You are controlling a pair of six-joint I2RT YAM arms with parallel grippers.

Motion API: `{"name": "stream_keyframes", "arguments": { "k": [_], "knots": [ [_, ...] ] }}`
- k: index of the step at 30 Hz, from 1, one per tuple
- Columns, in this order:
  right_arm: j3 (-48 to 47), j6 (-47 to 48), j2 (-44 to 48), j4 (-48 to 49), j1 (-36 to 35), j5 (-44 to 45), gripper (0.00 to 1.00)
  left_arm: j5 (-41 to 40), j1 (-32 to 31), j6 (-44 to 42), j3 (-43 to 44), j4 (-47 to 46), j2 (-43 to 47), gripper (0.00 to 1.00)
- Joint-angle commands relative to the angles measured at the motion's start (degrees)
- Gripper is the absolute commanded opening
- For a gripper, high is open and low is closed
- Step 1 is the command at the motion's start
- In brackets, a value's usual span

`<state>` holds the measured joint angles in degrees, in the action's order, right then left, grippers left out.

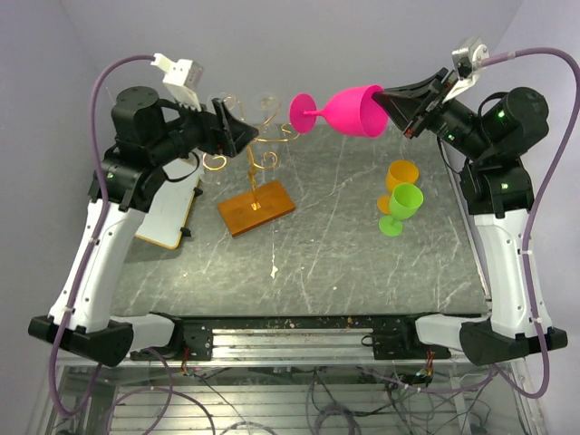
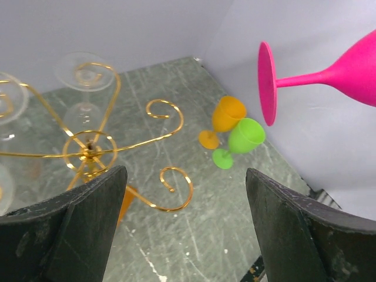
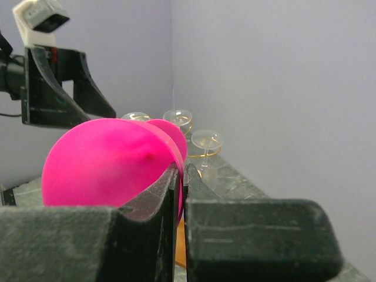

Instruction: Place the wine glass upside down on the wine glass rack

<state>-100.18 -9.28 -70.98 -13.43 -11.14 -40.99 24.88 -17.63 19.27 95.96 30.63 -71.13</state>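
Transport step: pink wine glass (image 1: 349,111) is held sideways aloft, rim clamped by right gripper (image 1: 388,100); wine glass rack (image 1: 249,154) lies at its 9 o'clock. Left gripper (image 1: 239,133) is spread, empty. Next: glass to be handed over, foot gripped by left gripper, rim let go by right.

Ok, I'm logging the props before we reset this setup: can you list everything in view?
wine glass: 1, pink, held sideways in the air, foot toward the rack
wine glass rack: 1, gold wire on an orange-brown wooden base, table left of centre
clear glasses: at least 3, colourless, on the rack
orange glass: 1, orange, table right side
green glass: 1, green, just in front of the orange one
board: 1, white with a wooden edge, table left side, under the left arm
table: 1, dark grey marbled
left hand: 1, black, open, beside the rack
right hand: 1, black, shut on the pink glass's rim
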Motion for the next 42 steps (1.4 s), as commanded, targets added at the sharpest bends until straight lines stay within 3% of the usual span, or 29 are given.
{"name": "stream_keyframes", "arguments": {
  "k": [1, 11, 21, 27, 38, 40, 42],
  "knots": [
    [-2.45, -1.79, -1.69, 1.99, -0.67, -0.79, 0.0, 1.95, -3.97, 4.19, 0.76, -6.92, -0.73, 0.93],
    [-0.59, 0.34, -2.53, 1.21, -3.41, 0.73, 0.0, -0.45, -10.23, 7.09, 0.48, -11.91, -6.11, 0.88],
    [1.3, 1.88, -2.53, 0.8, -4.42, 0.33, 0.0, -1.23, -12.01, 7.74, 0.83, -14.21, -8.97, 0.6],
    [2.35, 2.0, -1.54, 1.41, -4.43, 0.15, 0.0, -1.89, -12.07, 7.1, 1.0, -14.34, -9.09, 0.37],
    [3.34, 1.65, -0.91, 2.2, -4.42, -0.55, 0.0, -0.24, -12.04, 8.34, -0.34, -15.44, -8.76, 0.18],
    [3.42, 2.37, -0.77, 1.85, -4.43, -0.89, 0.0, -0.35, -12.03, 7.64, -0.63, -15.4, -8.38, 0.08],
    [4.88, 3.37, 0.31, 1.91, -4.31, -1.14, 0.0, -0.63, -11.96, 7.52, -1.15, -15.43, -8.11, 0.07]
  ]
}}
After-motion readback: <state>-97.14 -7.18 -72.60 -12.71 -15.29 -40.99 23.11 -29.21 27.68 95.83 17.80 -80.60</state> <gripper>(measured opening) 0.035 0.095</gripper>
